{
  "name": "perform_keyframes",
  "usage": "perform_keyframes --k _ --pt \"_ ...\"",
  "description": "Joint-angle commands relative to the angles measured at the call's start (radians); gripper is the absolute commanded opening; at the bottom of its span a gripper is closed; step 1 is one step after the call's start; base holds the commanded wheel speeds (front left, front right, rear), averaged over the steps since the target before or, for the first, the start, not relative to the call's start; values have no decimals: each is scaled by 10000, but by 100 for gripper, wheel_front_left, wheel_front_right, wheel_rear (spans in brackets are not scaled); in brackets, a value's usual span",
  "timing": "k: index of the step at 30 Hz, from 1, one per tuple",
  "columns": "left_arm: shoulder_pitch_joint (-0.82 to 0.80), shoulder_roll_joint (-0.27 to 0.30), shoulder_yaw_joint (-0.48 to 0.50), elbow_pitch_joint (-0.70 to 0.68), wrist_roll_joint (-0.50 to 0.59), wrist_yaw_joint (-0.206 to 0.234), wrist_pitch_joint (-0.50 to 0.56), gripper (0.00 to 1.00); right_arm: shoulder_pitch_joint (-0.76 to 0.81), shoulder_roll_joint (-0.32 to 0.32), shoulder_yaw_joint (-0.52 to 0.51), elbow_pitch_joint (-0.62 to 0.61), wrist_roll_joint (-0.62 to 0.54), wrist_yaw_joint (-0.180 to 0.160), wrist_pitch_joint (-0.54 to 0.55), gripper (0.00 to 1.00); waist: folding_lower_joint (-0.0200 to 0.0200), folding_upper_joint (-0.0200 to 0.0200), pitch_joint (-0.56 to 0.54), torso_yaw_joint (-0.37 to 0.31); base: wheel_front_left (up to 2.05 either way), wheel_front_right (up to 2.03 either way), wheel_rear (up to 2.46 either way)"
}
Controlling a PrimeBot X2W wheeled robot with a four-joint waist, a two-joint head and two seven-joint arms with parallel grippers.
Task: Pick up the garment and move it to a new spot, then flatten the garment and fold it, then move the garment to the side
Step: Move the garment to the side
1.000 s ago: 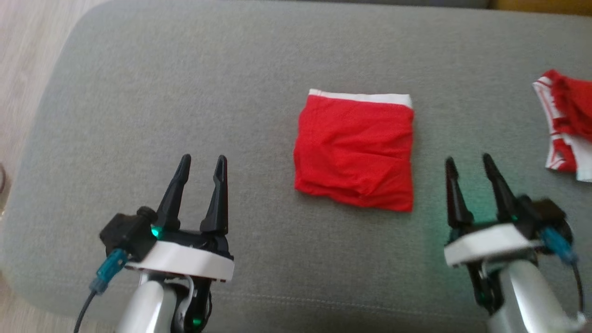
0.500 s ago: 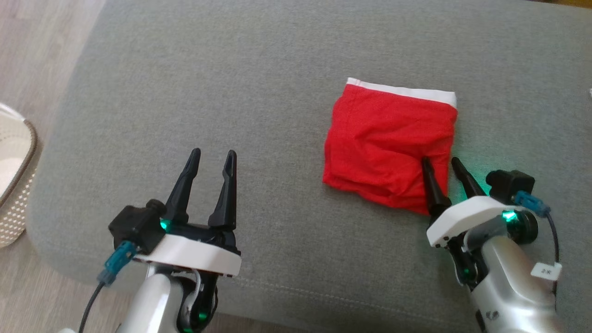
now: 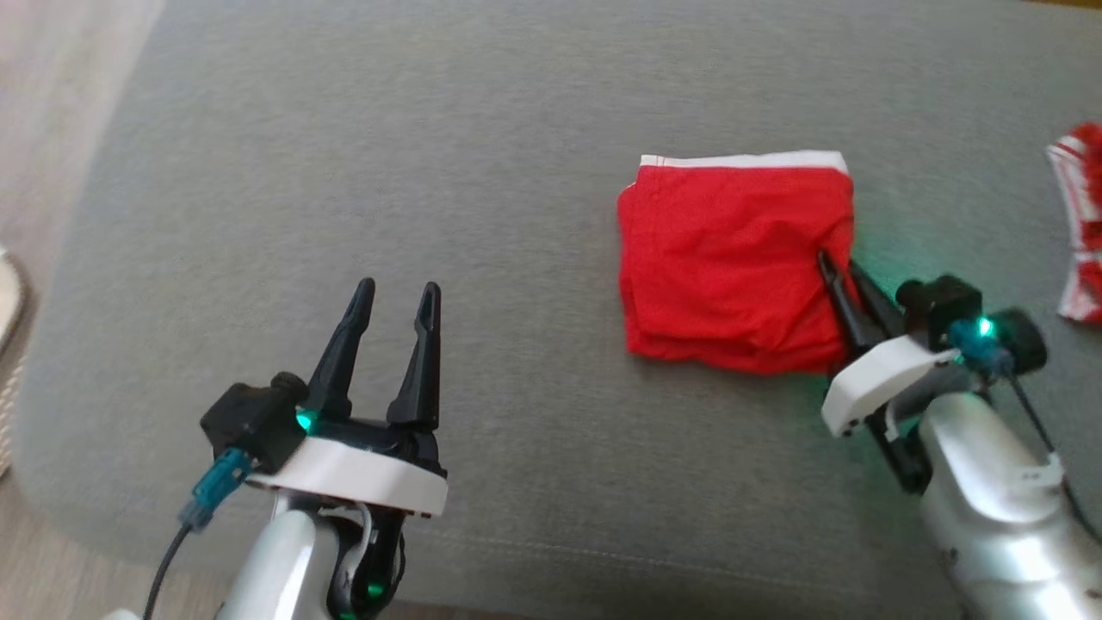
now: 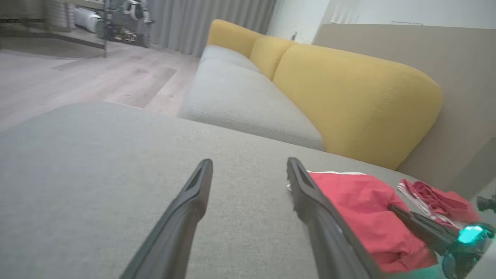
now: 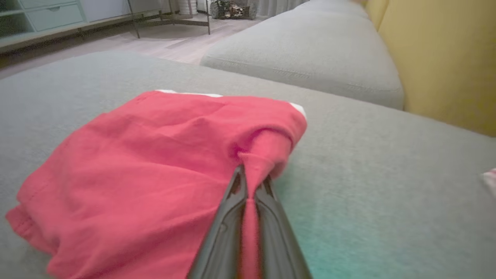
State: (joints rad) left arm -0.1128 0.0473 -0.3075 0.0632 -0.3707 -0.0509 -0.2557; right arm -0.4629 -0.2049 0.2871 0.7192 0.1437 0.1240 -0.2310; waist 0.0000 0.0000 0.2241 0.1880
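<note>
Lying folded into a rough square, the red garment [image 3: 732,267] sat on the grey cushion [image 3: 430,172], right of the middle in the head view, with its white waistband [image 3: 740,160] along the far edge. Its near edge showed several stacked layers. The cloth was flat over most of its face but rumpled toward the right side.

At that right side the right gripper [image 3: 839,275] was clamped on the garment. In the right wrist view its two dark fingers [image 5: 228,232] met around a pinch of red fabric, and the cloth [image 5: 155,162] rose into a small peak just ahead of the tips. A green light glowed on the wrist and tinted the cushion beside it.

Well to the left of the garment, the left gripper [image 3: 399,291] was over bare cushion, its fingers spread apart with nothing between them. In the left wrist view the garment [image 4: 364,209] lay just past its right finger.

Further right, apart from the garment, a second red-and-white piece of clothing [image 3: 1080,232] lay crumpled near the cushion's edge. Beyond the cushion stood a sofa [image 4: 348,97] with a grey seat and yellow backrests, and pale wooden floor [image 4: 77,77] lay to its left.
</note>
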Motion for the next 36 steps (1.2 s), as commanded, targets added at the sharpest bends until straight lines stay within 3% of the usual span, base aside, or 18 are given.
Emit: perform_keyframes --k 1,7,15,20,28,30,34,35,36 --pt "-418 29 305 -302 59 -63 -61 100 -323 -213 251 -383 -110 67 -199 0 0 0 45 -459 0 0 0" --pt "-1345 29 -17 -419 426 -317 -61 100 -1526 -1656 1238 -1196 224 67 282 0 0 0 875 -2386 0 0 0" --pt "-2461 29 -505 -218 949 -600 -61 100 -3072 -3266 1906 -1239 1344 67 734 0 0 0 1978 -3810 0 0 0" --pt "-2620 29 -553 -109 1073 -679 -61 100 -3763 -3949 1679 -991 1824 67 736 0 0 0 2392 -4059 0 0 0" --pt "-2598 29 -404 24 1303 -774 -61 100 -4479 -4450 948 -283 2482 67 904 0 0 0 2894 -4069 0 0 0" --pt "-2608 29 -319 -4 1296 -782 -61 100 -4499 -4249 834 -181 2770 67 949 0 0 0 2951 -4018 0 0 0" --pt "-2640 29 -212 -51 1298 -792 -61 100 -4753 -4296 249 553 2172 67 813 0 0 0 3021 -3890 0 0 0" --pt "-2639 29 -196 -59 1291 -793 -61 100 -4805 -4252 109 715 2017 67 792 5 0 0 3023 -3869 0 0 0" --pt "-2638 29 -187 -64 1284 -793 -61 100 -4844 -4177 -17 840 1879 67 778 53 0 0 3021 -3851 0 0 0"
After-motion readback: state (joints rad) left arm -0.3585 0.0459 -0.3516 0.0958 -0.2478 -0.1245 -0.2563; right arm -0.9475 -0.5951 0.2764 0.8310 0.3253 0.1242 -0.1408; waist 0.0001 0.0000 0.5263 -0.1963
